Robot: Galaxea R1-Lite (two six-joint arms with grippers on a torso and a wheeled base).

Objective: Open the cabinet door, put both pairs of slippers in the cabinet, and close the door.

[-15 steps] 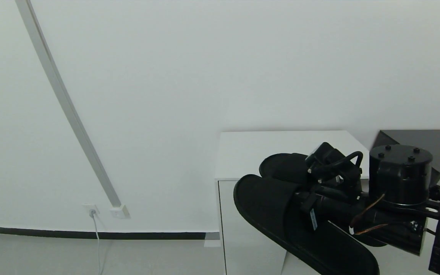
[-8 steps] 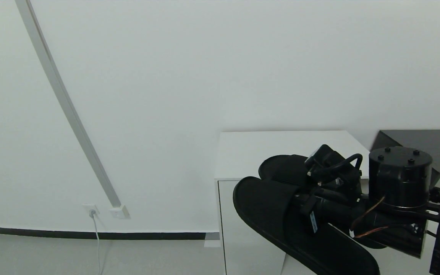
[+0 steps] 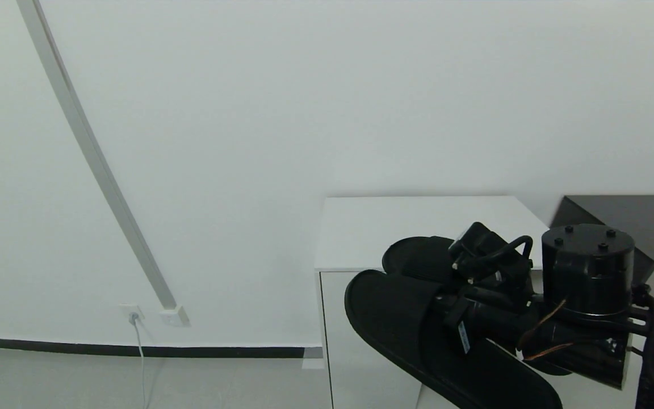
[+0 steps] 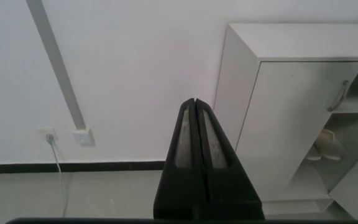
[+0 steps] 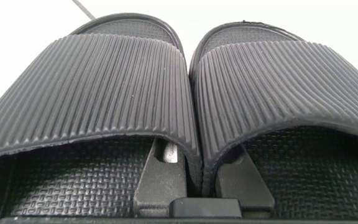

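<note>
Black slippers: one pair, held aloft before the white cabinet. The right gripper is clamped on the adjoining strap edges. Left gripper: pressed together, empty. Cabinet door: open, with light slippers shelved inside. Change: the head camera drifted slightly, the black pair sits marginally lower, and the grip is unchanged. Probably the final approach for stowing.

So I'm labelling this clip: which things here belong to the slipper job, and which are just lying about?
Job: black slippers, clamped in right gripper; white cabinet; pale slippers on its shelf.
Just there: left gripper, shut and empty; wall socket; cable duct; dark tabletop.
</note>
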